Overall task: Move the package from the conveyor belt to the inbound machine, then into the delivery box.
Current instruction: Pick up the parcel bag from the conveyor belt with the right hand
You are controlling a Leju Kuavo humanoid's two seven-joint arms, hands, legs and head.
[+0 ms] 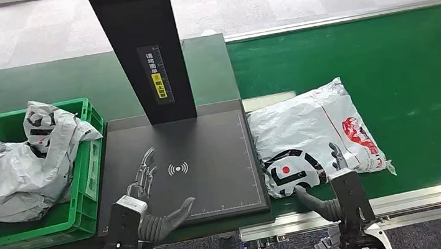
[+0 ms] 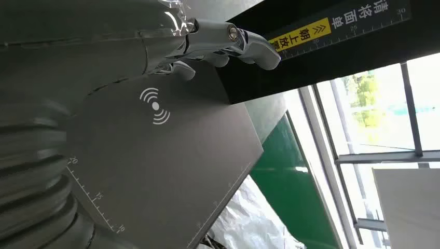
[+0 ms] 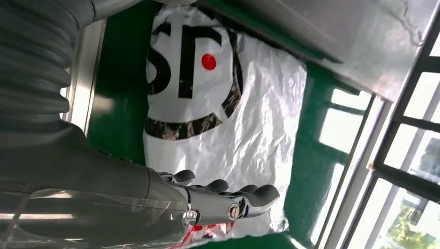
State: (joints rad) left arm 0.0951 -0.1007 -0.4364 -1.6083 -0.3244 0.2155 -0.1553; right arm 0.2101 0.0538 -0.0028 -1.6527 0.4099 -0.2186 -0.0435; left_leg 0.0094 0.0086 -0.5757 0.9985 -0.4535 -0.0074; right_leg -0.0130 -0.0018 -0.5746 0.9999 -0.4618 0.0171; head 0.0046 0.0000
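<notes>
A white plastic package with black lettering and a red dot lies on the green conveyor belt, against the right edge of the inbound machine's dark scan plate. My right hand hovers over the package's near end with its fingers apart and nothing in them; the right wrist view shows the package beyond those fingers. My left hand is spread above the plate's near left part, empty. The green delivery box stands left of the plate.
Several grey and white packages fill the delivery box. A black post with a yellow label rises from the plate's far edge. A metal rail runs along the belt's near side.
</notes>
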